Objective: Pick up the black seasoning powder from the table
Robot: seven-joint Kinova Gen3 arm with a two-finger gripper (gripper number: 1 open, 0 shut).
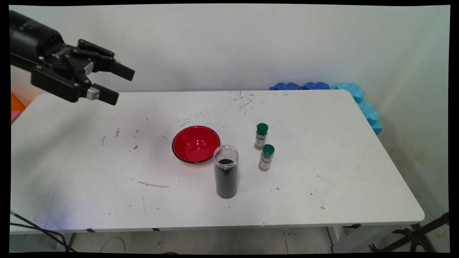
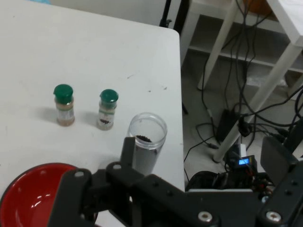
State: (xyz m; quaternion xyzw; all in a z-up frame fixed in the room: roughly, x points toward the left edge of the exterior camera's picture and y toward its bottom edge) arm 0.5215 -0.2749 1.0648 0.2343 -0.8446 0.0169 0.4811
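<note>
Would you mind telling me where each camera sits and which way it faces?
Main view: fixed above the near side, looking down across the white table to the wall; the gripper shows, open, upper left.
Hand view: on the hand, looking along the gripper; its linkage fills the bottom.
Shared: red bowl, clear jar, two green-capped spice bottles.

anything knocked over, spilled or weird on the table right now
Nothing is tipped or spilled. The clear open-topped jar of dark grains, the two green-capped spice bottles and the red bowl all sit upright. The white table only shows dark scuffs.
</note>
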